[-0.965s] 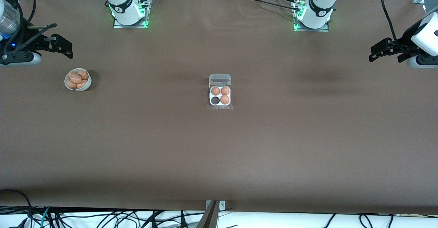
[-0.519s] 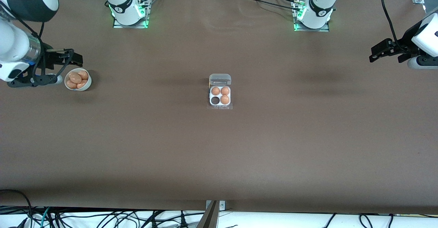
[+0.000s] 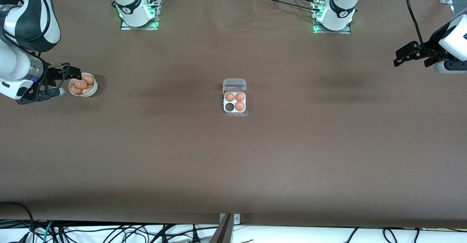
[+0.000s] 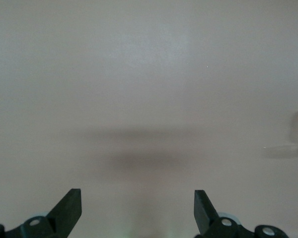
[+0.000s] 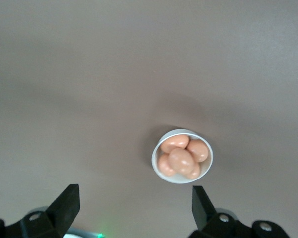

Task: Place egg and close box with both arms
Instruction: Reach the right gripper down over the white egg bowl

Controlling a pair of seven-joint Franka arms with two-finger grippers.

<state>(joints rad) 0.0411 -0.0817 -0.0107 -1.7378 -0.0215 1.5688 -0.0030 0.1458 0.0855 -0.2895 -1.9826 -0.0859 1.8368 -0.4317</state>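
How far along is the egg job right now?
Done: nothing, though the white four-cell carton with its clear lid open already holds three eggs, its one empty cell nearest the camera. In hand: the right gripper, open and empty, hangs over the round white bowl of tan eggs. The left gripper waits open at its end. Left: pick an egg, fill the cell, close the lid.

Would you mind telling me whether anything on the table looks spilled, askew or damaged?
Nothing stands out. The box sits square with its lid open, three eggs in it and one cell empty; the other eggs lie inside the bowl.
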